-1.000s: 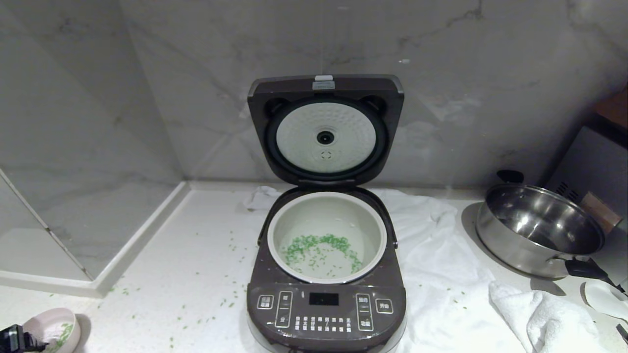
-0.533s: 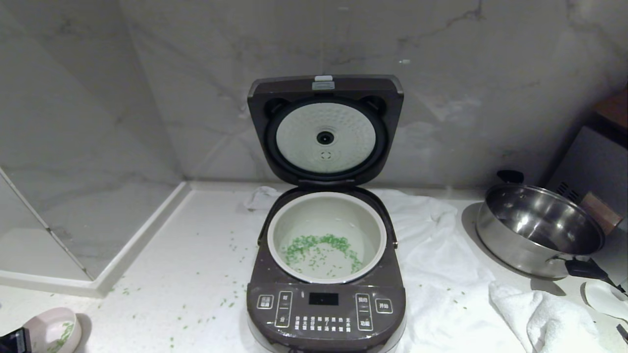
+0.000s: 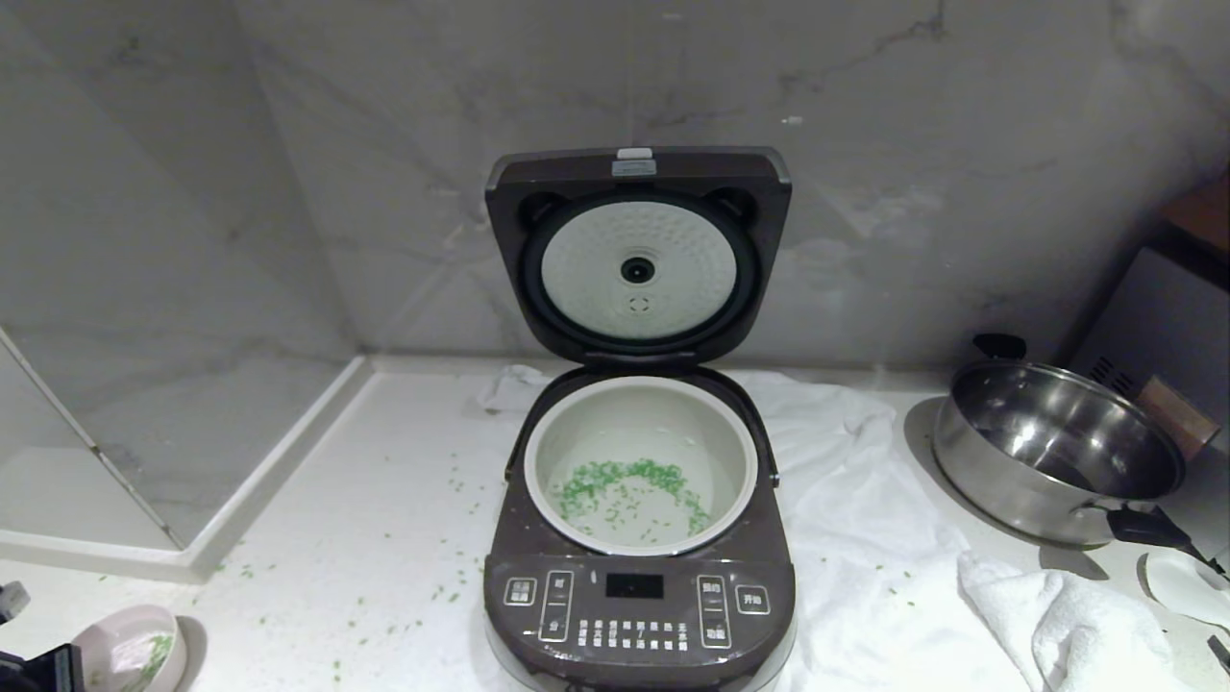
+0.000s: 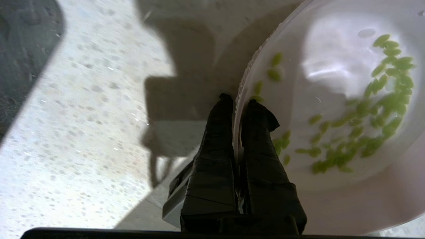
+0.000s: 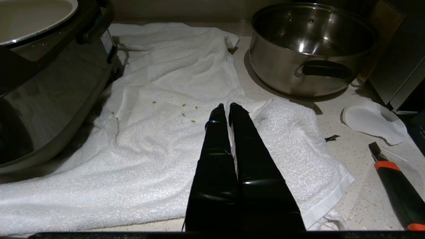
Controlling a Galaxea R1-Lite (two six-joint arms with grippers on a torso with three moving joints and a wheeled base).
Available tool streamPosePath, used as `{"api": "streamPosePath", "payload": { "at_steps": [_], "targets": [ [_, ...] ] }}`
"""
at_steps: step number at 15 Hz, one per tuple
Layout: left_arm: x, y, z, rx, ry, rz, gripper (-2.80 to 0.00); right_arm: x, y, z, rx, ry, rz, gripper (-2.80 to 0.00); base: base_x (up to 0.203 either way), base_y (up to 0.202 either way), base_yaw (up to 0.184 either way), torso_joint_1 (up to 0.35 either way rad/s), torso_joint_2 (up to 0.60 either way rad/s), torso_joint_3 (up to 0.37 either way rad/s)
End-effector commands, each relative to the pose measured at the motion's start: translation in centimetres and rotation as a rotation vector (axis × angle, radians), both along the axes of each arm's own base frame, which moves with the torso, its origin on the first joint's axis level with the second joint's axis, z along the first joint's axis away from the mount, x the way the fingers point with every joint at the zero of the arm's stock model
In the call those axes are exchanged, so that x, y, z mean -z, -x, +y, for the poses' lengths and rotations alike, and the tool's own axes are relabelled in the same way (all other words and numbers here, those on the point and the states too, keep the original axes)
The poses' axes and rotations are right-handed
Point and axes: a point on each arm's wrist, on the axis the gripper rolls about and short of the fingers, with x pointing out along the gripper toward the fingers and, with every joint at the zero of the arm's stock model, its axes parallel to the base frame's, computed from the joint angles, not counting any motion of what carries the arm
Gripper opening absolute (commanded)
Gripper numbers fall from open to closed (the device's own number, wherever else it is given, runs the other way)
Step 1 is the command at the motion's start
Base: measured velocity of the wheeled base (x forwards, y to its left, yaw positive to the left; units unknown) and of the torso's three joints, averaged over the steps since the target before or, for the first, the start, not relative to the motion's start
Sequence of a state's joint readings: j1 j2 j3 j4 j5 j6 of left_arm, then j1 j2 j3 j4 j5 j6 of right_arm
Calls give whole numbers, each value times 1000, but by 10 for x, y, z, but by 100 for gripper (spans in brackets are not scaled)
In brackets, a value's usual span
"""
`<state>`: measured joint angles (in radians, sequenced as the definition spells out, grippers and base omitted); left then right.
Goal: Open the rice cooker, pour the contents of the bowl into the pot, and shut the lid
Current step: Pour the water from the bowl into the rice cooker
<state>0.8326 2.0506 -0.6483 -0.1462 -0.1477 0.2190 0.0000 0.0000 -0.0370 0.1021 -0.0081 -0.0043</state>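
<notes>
The dark brown rice cooker (image 3: pixel 639 605) stands at the centre of the counter with its lid (image 3: pixel 638 255) upright and open. Its pale pot (image 3: pixel 639 404) holds a ring of green contents (image 3: pixel 625 481) in water. The pink bowl (image 3: pixel 130 649) is at the near left corner, with more green bits (image 4: pixel 365 126) inside it. My left gripper (image 4: pixel 238 99) is shut on the bowl's rim (image 4: pixel 242 83), one finger inside and one outside. My right gripper (image 5: pixel 229 108) is shut and empty, over the white towel, to the right of the cooker (image 5: pixel 49 83).
A white towel (image 3: pixel 865 538) lies under and to the right of the cooker. A shiny steel pan (image 3: pixel 1057 452) sits at the right, with a black and orange tool (image 5: pixel 395 186) near it. Green bits (image 3: pixel 384 596) are scattered on the counter. A raised ledge (image 3: pixel 269 481) borders the left.
The bowl has shifted a little to the right in the head view, with the left gripper beside it. The cooker and the right arm have not moved.
</notes>
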Motion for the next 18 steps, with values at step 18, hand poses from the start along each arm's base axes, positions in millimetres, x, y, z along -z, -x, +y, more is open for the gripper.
{"api": "streamPosePath", "payload": {
  "at_steps": [18],
  "targets": [
    [-113,-91,-120,267,41,-143,-280,0,0,0,0,0,1,-280,0,0,0,0,0,0]
  ]
}}
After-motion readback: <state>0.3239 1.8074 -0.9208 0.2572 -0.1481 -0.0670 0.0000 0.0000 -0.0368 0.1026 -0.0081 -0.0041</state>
